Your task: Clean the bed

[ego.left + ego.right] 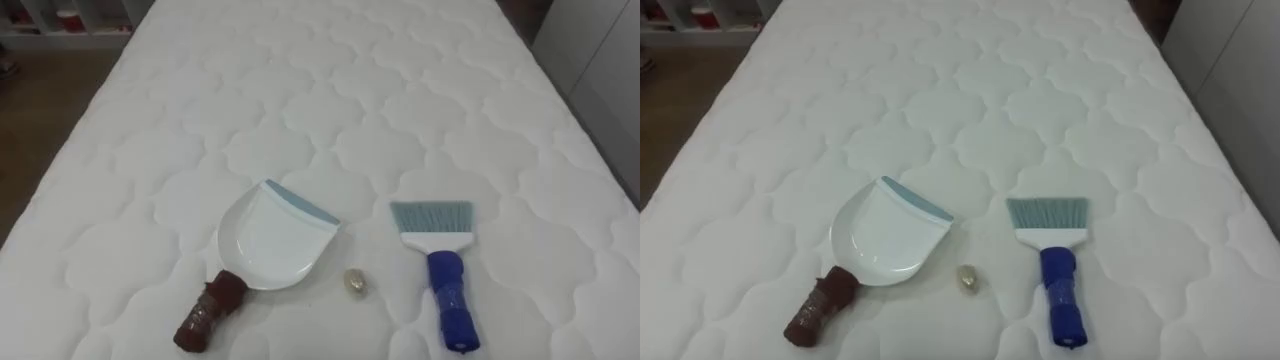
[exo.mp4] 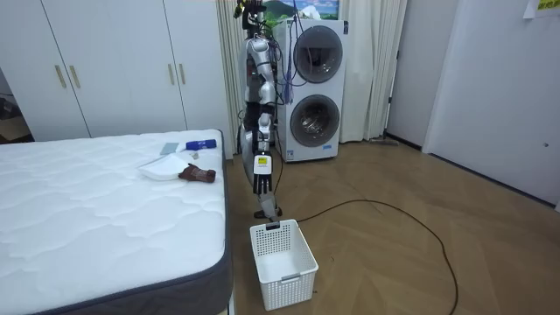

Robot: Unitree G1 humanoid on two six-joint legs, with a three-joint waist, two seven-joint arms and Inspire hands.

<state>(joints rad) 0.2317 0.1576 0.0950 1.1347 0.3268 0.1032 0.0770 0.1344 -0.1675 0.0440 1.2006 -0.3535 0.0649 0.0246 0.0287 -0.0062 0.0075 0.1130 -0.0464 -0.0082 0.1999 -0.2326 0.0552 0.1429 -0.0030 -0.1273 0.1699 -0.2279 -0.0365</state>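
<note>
The bed [image 1: 330, 90] carries a bare white quilted mattress, and three things lie near its close edge. A white dustpan [image 1: 272, 240] with a brown handle lies flat on the robot's left, its lip pointing away up the mattress. A brush [image 1: 440, 262] with a blue handle and pale bristles lies on the right, apart from the pan. Between the two, just beside the pan's rim, sits a small yellowish scrap [image 1: 356, 282], which touches neither tool. In the room view the robot stands upright at the bed's end with stacked washing machines [image 2: 313, 87] behind it and a white basket [image 2: 282, 261] on the floor beside the bed. Its left hand [image 2: 260, 178] hangs at its side off the mattress edge, fingers loose and pointing down, holding nothing, apart from the pan, the brush and the scrap.
</note>
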